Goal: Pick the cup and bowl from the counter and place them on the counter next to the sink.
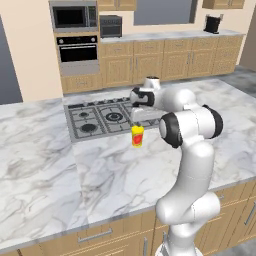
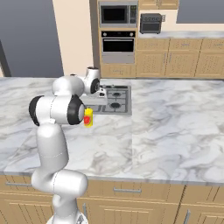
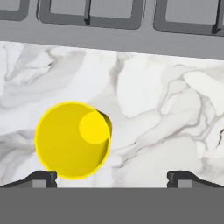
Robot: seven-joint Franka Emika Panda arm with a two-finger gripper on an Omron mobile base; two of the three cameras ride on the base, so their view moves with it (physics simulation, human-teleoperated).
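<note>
Fingertips (image 3: 41, 178) of the tool (image 3: 112, 178) are standing apart above the cup (image 3: 72, 140), still sitting ungrasped on the bench (image 3: 166, 118); everything remains.

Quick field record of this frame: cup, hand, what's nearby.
cup: yellow cup, upright on the marble counter, red patch on its side
hand: hand above the cup, fingertips spread, nothing between them
alignment: in the hand view the cup sits off to one side, near one fingertip
nearby: gas stovetop just behind the cup
</note>
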